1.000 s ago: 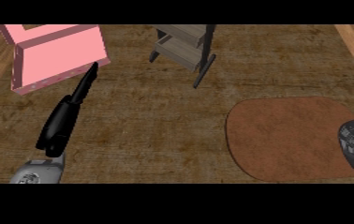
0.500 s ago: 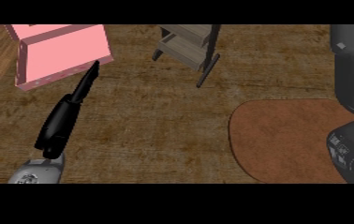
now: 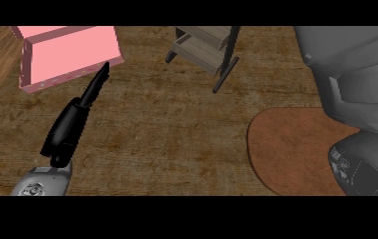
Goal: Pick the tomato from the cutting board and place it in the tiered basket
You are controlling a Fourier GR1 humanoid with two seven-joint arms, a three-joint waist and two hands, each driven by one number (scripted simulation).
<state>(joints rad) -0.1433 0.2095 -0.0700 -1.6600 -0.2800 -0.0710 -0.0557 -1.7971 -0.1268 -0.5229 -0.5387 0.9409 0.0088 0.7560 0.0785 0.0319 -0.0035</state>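
Counter (image 3: 162, 133): a brown wood-grain top filled the head view and carried everything described below.

Cutting board (image 3: 295, 153): a rounded reddish-brown slab lay at the lower right of the counter, its right part covered by the grey arm. The bare surface that showed carried nothing.

Tomato: it could not be seen anywhere in the view — neither on the exposed part of the cutting board nor in the basket's visible tiers. Whether it sat under the grey arm could not be told.

Tiered basket (image 3: 203, 48): a stand with pale wooden shelves and dark posts stood at the upper middle of the counter, cut off by the upper edge. One dark post slanted down toward the counter's centre.

Pink box (image 3: 70, 53): an open pink container with a darker rim lay tilted at the upper left, well apart from the cutting board.

Left robot hand (image 3: 74, 120): black, it came up from a grey forearm at the lower left, with fingers straight and held together, seen edge-on. The fingertips reached the pink box's lower right corner — touching or just beside could not be told.

Right robot hand: a bulky grey arm (image 3: 343, 93) filled the right edge above the cutting board; the hand itself could not be made out, so its fingers' state could not be told.
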